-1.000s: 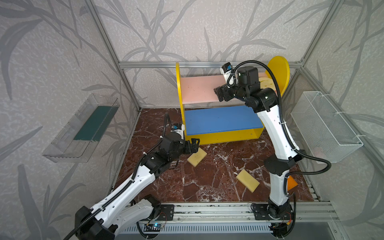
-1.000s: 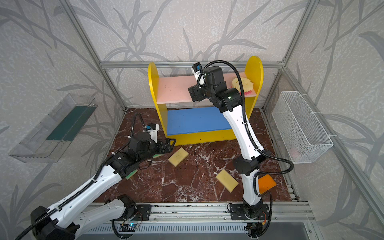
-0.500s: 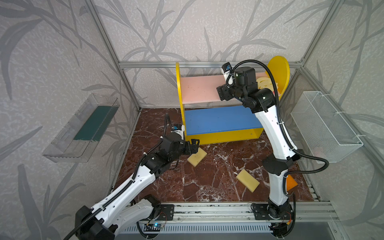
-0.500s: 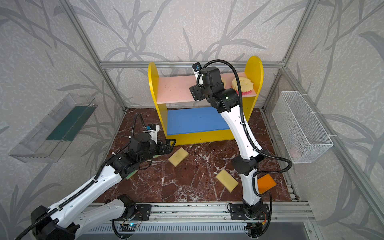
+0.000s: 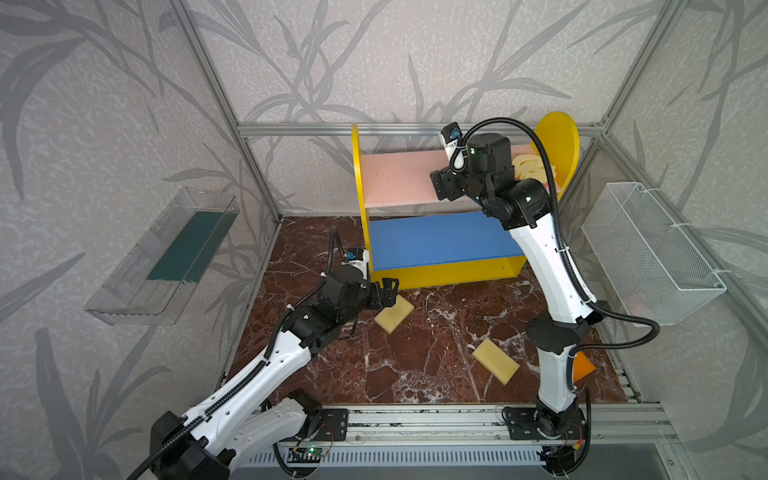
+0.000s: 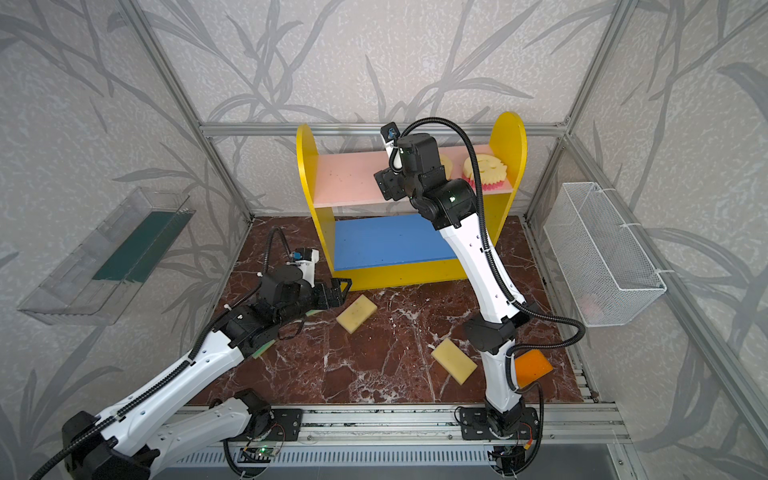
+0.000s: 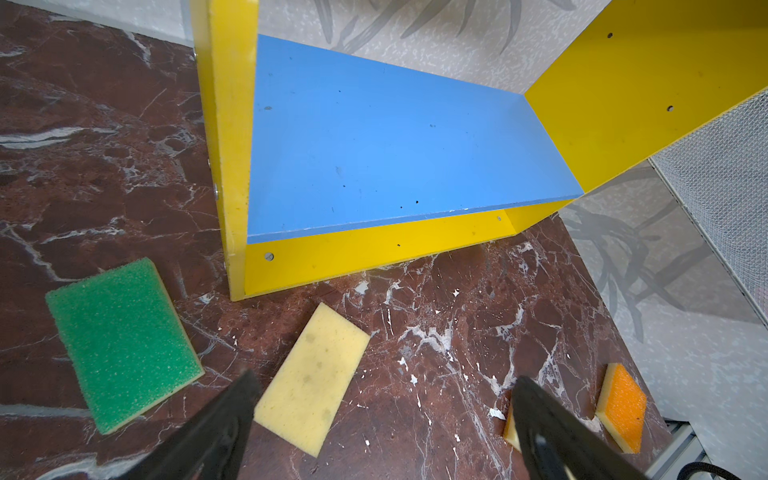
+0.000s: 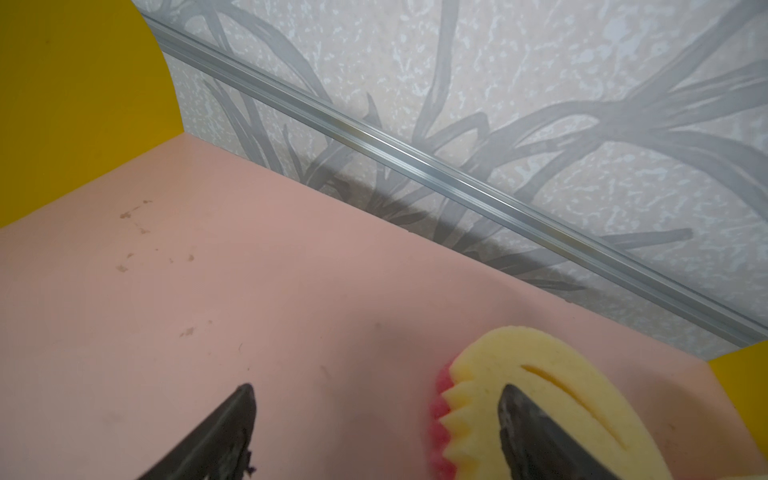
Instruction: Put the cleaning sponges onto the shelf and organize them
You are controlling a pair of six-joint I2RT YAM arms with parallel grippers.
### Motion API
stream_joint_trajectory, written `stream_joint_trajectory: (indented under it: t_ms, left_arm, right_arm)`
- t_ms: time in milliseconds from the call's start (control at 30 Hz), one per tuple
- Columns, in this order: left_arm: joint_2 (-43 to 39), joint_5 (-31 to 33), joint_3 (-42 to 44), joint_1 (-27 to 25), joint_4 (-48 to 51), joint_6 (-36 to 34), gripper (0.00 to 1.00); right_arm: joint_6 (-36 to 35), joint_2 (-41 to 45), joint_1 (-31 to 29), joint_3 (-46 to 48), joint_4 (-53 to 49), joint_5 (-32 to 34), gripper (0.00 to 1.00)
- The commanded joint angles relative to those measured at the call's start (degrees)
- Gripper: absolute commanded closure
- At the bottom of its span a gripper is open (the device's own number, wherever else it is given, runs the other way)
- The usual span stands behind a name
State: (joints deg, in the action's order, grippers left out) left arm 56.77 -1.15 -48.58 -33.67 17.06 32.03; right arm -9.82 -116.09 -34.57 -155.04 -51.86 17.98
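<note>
Two smiley sponges (image 6: pixel 486 168) sit on the shelf's (image 6: pixel 399 278) pink board (image 6: pixel 345 178), both at its right end. One is just beside the round-topped side and close to the front edge. The other is half hidden behind your right arm (image 6: pixel 478 257). From there to the left side panel the pink board is bare. The blue board (image 7: pixel 395 145) below is bare across its whole width, front edge to back.

Your right pincer (image 8: pixel 376 388) hangs over the pink board with its jaws spread wide and board and part of a smiley between them. In the right wrist view one finger overlaps a smiley's toothed rim; whether it touches, you cannot tell.

Your left pincer (image 7: pixel 384 378) is well above the table (image 5: pixel 415 353), just off the shelf's front left corner, jaws wide apart and holding nothing. A pale sponge (image 5: pixel 394 313) lies flat beneath it, nearer one finger than the other and near the shelf's yellow front edge. The green sponge (image 7: pixel 124 340) lies flat just beside the pale one, beyond that finger, mostly under your left arm (image 6: pixel 199 365) in both top views.

A second pale sponge (image 5: pixel 495 360) lies near the right arm's lower link, well apart from the first, with open marble between them. The orange sponge (image 6: pixel 534 365) is partly hidden by that arm, by the table's front right edge near the rail (image 5: pixel 415 419).
</note>
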Motion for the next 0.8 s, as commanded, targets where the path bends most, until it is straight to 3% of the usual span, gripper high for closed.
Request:
stream_joint_trajectory:
  t_ms: [0, 467, 767]
  left_arm:
    - [0.2, 0.5, -0.4, 0.3, -0.7, 0.0, 0.03]
    - [1.2, -0.1, -0.2, 0.2, -1.2, 0.3, 0.03]
    - [0.4, 0.2, 0.1, 0.2, -0.9, 0.4, 0.03]
  right_arm:
    - [-1.6, -0.7, -0.1, -2.4, 2.9, 3.6, 0.1]
    - [-0.8, -6.7, 1.7, -5.9, 0.5, 6.9, 0.11]
    - [1.0, -5.5, 2.8, -3.8, -2.5, 9.0, 0.23]
